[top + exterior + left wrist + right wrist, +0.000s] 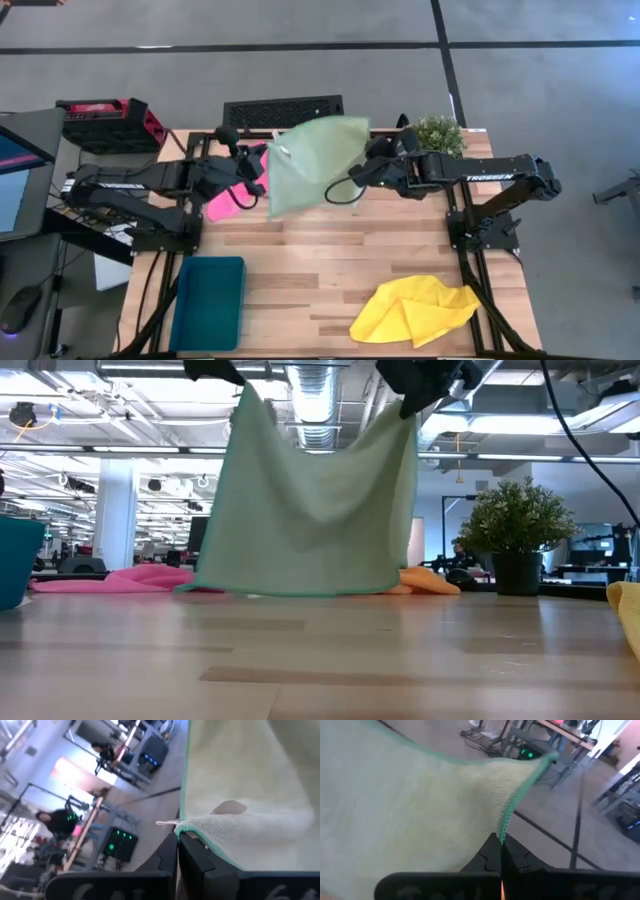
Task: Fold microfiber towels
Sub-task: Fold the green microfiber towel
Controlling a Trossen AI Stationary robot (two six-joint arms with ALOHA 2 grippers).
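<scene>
A light green towel (315, 160) hangs spread between my two grippers over the far middle of the table. My left gripper (270, 152) is shut on one upper corner, my right gripper (362, 165) on the other. In the low view the towel (310, 510) sags a little along its top. Its lower edge (290, 592) reaches down near the table top; whether it touches, I cannot tell. A pink towel (225, 200) lies flat at the far left, an orange towel (430, 580) behind the green one, and a crumpled yellow towel (415, 310) at the near right. My left gripper pinches the green towel's upper corner (200, 827) between its two fingers (167, 857), on the hemmed edge. The cloth hangs down from the hold. My right gripper pinches the towel's other upper corner at its green hem (504, 827) between its two fingers (487, 857). The cloth stretches away from the fingers toward the left gripper.
A teal bin (208, 300) stands at the near left of the table. A potted plant (438, 132) stands at the far right, close to my right arm. Bare wood lies in the middle and near part of the table (320, 270).
</scene>
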